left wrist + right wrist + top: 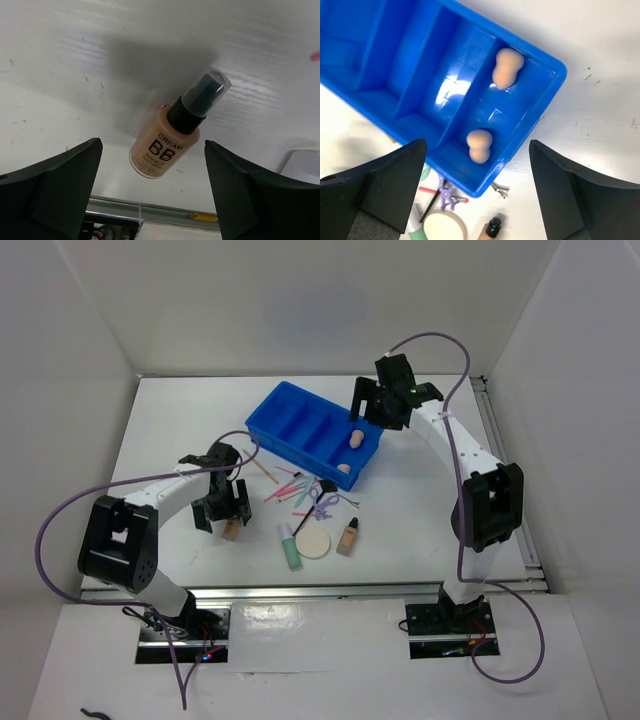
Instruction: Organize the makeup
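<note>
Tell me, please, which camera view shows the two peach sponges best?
The right wrist view: both peach sponges lie close and sharp in the end compartment of the blue tray. The top external view shows them only as small blobs; the left wrist view shows neither.

Overhead, R wrist cam (close) share tray (300, 425) (455, 90).

Fig. Free room and obstacles.
- Bare table (170, 430) left of blue tray (300, 425): open passage.
- Strip right of tray: bare, right arm (455, 445) spans above.
- Near centre, crowded with narrow gaps: thin sticks (288, 488), black brush (312, 505), round puff (314, 543), mint tube (290, 548), beige bottle (348, 537).
- Left bottle (165, 145): apart, bare table each side.
- Tray's right end compartment: far sponge (507, 67), near sponge (480, 145).
- Upright dividers (467, 97) separate tray's compartments.
</note>
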`<action>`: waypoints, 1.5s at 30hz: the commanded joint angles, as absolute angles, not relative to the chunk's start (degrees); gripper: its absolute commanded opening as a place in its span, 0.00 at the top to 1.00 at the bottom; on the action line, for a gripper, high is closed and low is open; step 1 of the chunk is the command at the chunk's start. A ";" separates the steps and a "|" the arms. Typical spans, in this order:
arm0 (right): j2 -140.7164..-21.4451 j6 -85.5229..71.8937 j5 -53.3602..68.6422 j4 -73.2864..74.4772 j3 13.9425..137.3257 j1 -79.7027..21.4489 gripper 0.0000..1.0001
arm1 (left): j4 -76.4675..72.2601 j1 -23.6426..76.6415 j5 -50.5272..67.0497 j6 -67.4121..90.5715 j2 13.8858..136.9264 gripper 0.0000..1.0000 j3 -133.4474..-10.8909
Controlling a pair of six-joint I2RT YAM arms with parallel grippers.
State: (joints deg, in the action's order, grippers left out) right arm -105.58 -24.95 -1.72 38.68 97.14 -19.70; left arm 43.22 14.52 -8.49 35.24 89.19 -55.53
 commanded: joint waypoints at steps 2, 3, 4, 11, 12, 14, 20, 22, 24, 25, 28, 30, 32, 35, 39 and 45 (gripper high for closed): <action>-99.94 -24.26 -2.72 39.02 97.38 -19.42 0.09 | 40.70 14.94 -4.93 38.49 86.84 0.01 -50.81; -99.93 -24.26 -2.72 39.02 97.38 -19.42 0.09 | 39.82 14.94 -4.92 38.50 86.84 0.02 -50.19; -99.32 -24.26 -2.72 39.02 96.77 -19.42 0.09 | 39.03 14.94 -4.92 38.50 86.84 0.04 -50.19; -97.56 -23.21 -3.77 39.64 94.84 -19.42 0.09 | 36.04 14.94 -5.45 38.50 90.52 0.23 -51.24; -97.56 -23.20 -3.78 39.64 94.22 -19.42 0.09 | 35.43 14.94 -5.97 38.50 91.31 0.24 -51.76; -97.04 -23.20 -3.78 40.16 93.70 -19.42 0.09 | 35.42 14.94 -5.98 38.50 91.32 0.29 -51.77; -96.50 -23.20 -3.78 40.17 92.46 -19.42 0.10 | 35.50 15.55 -5.36 37.97 91.85 0.61 -52.82; -96.50 -23.20 -3.78 40.17 91.93 -19.42 0.10 | 36.03 15.56 -5.36 37.44 91.85 0.73 -53.34; -96.50 -23.20 -3.78 40.69 91.93 -19.42 0.10 | 37.96 16.08 -6.14 37.44 90.71 0.95 -55.19; -96.50 -23.20 -3.78 40.69 91.93 -19.42 0.10 | 38.93 16.08 -6.76 36.92 90.70 1.00 -56.24; -95.98 -23.20 -3.78 41.40 92.46 -19.42 0.10 | 42.80 16.08 -7.82 34.64 87.12 1.00 -62.21; -95.98 -23.20 -3.78 41.40 92.98 -19.42 0.10 | 42.80 16.08 -6.16 32.44 85.00 1.00 -67.20; -95.36 -23.20 -3.78 42.01 92.99 -19.42 0.10 | 37.90 16.08 -0.02 28.07 82.54 1.00 -70.12; -94.83 -23.20 -3.78 42.53 92.99 -19.42 0.10 | 31.47 17.13 7.28 24.27 83.75 1.00 -76.62; -92.65 -23.20 -3.78 43.24 92.29 -17.76 0.10 | 34.53 19.68 9.75 19.69 95.77 1.00 -92.95; -86.05 -24.95 -2.11 43.24 88.59 -15.04 0.10 | 40.24 22.67 12.39 18.19 119.33 1.00 -121.78</action>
State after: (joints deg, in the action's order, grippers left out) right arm -91.24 -24.25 -2.46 42.54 89.32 -16.49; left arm 36.25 21.41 9.37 21.15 111.63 -114.24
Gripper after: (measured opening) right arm 0.902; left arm 0.544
